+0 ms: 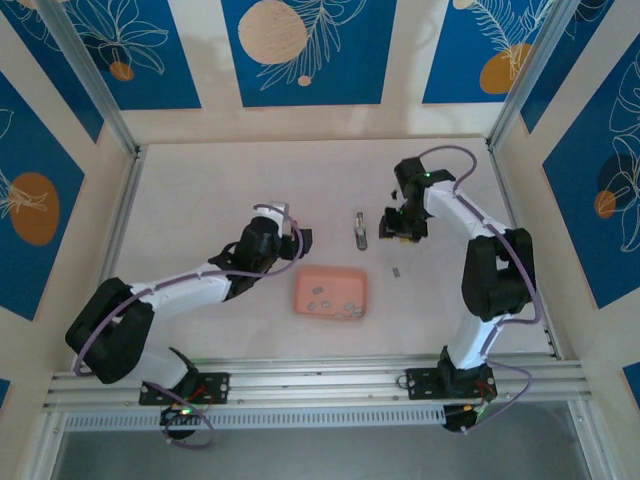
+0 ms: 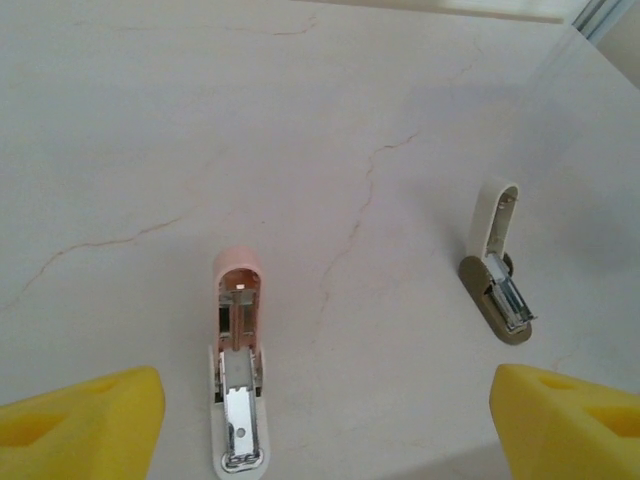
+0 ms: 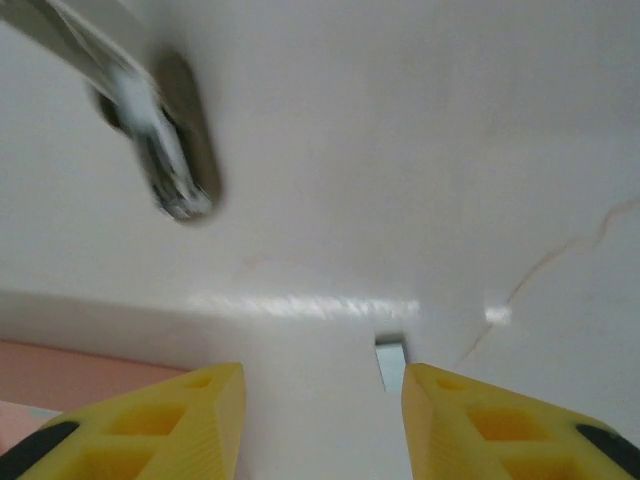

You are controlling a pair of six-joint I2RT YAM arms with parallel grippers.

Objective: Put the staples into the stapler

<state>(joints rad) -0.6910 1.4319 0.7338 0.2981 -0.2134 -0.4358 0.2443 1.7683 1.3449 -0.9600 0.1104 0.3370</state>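
Note:
A pink stapler [image 2: 240, 372] lies flipped open on the table, its metal channel facing up, just inside my left gripper's [image 2: 325, 405] left finger. That gripper [image 1: 290, 232] hangs above it, open wide and holding nothing. An olive stapler [image 2: 497, 272], also open, lies to its right [image 1: 360, 230] [image 3: 170, 150]. Several staples [image 1: 330, 300] rest in the pink tray [image 1: 305, 280]. One loose staple strip [image 3: 390, 362] lies on the table [image 1: 396, 268] close to the right finger of my right gripper [image 3: 322, 392]. My right gripper [image 1: 398, 228] is open with nothing between its fingers.
A corner of the pink tray [image 3: 70, 375] lies at the lower left of the right wrist view. Aluminium rails and walls bound the table [image 1: 200, 190] on its left, right and far sides.

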